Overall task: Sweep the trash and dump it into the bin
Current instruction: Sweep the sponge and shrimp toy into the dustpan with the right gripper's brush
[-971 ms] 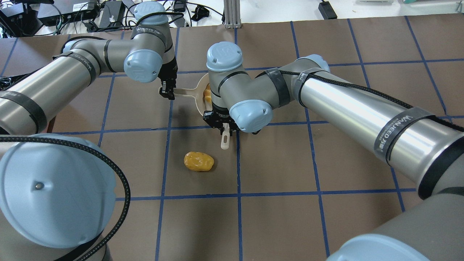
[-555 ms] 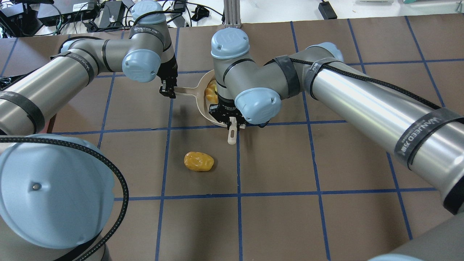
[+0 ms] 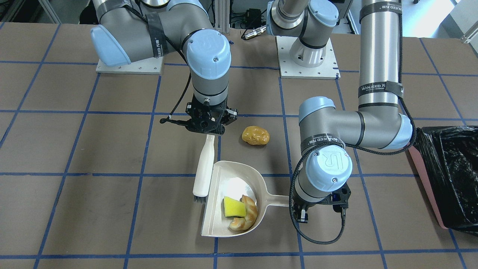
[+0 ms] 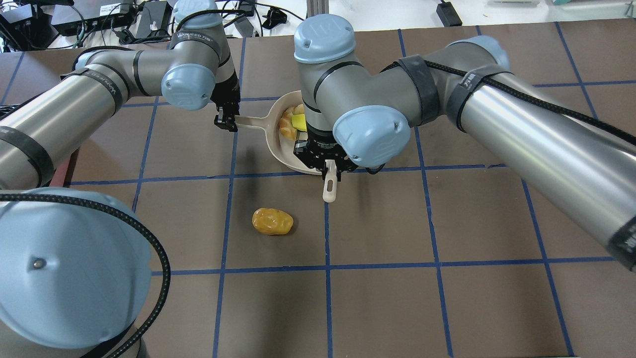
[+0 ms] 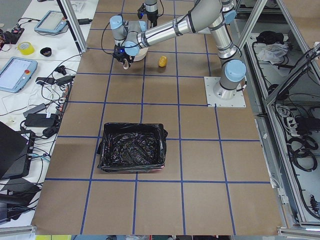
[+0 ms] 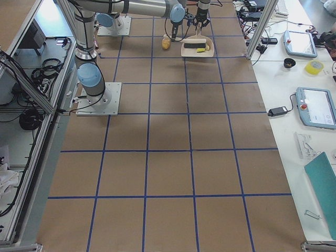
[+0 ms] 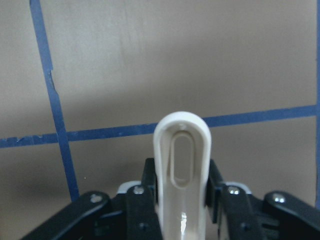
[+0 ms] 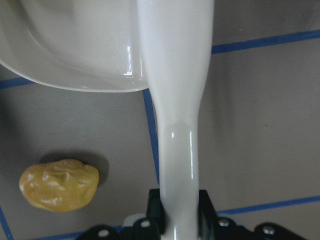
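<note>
One bin [image 5: 131,126], pink and lined with a crinkled black bag [image 3: 452,179], stands at the desk's [image 4: 397,298] end on the robot's left, well apart from the other things. Next comes the left gripper [image 4: 227,123]. Its fingers [image 7: 149,175] are clamped on either side of the end of the handle of the beige dustpan [image 3: 233,183], which is held up off the desk with its mouth turned away from that gripper. Two pieces of trash sit together at the back of the pan, touching each other: the tan croissant-like piece [image 3: 247,217] against the curved wall and the yellow-green wedge [image 3: 234,207] just inside it. The golden-brown blob [image 4: 272,221] lies alone on the bare desk, apart from the pan on the robot's side of it. Last, the right gripper [image 4: 329,169] points down with its fingers [image 8: 205,202] closed tight round the thin end of the handle of a white brush [image 3: 204,164]. The brush slants along the dustpan's open mouth, its dark bristles just outside the rim. Whether the bristles touch the desk cannot be told.
</note>
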`<action>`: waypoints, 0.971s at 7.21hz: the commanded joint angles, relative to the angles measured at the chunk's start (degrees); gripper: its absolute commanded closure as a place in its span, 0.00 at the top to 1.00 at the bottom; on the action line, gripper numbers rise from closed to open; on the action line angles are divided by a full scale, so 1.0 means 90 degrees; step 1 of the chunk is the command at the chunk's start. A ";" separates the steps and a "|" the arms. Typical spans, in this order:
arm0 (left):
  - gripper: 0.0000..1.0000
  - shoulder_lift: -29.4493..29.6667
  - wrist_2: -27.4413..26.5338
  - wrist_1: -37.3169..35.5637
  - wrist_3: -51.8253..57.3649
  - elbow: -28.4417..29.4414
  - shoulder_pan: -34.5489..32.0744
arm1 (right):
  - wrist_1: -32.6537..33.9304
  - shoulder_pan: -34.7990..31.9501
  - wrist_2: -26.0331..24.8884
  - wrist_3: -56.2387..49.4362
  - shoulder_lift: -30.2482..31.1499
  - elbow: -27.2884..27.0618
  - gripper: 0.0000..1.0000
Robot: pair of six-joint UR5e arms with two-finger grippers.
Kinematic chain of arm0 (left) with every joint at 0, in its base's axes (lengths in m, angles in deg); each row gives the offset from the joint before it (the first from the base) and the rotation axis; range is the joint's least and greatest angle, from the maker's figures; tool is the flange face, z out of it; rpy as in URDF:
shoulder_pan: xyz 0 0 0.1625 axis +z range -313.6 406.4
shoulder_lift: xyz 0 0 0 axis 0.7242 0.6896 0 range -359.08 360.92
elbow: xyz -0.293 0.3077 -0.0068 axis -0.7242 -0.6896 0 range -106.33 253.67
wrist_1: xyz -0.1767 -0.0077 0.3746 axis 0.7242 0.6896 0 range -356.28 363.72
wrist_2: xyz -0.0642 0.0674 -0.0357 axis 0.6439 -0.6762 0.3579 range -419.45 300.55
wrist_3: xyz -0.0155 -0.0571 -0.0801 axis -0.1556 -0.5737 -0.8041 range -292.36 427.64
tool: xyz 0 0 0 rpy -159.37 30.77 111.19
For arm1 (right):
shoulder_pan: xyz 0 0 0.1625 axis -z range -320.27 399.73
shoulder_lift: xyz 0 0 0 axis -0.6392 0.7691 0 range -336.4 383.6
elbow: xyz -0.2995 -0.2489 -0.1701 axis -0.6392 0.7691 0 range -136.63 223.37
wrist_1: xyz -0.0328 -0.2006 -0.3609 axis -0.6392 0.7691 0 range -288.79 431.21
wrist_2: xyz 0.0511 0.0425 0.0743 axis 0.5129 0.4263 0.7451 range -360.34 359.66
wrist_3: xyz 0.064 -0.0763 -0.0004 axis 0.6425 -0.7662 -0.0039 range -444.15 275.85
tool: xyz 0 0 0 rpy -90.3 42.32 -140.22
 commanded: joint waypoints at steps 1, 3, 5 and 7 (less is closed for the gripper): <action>0.00 -0.0056 0.0013 0.0027 0.0055 0.0047 0.0190 | -0.0645 -0.0027 0.0013 0.0037 0.0611 -0.0187 0.00; 0.00 -0.0251 0.0013 0.0143 0.0268 0.0037 0.0395 | -0.0656 -0.0027 0.0023 0.0076 0.0701 -0.0490 0.00; 0.00 -0.0757 -0.0007 0.0708 0.0658 0.0047 0.0736 | -0.0676 -0.0124 0.0023 0.0299 0.0808 -0.0549 0.00; 0.00 -0.1265 0.0003 0.1264 0.1291 -0.0011 0.1175 | -0.0676 -0.0164 0.0527 0.0466 0.0838 -0.0695 0.00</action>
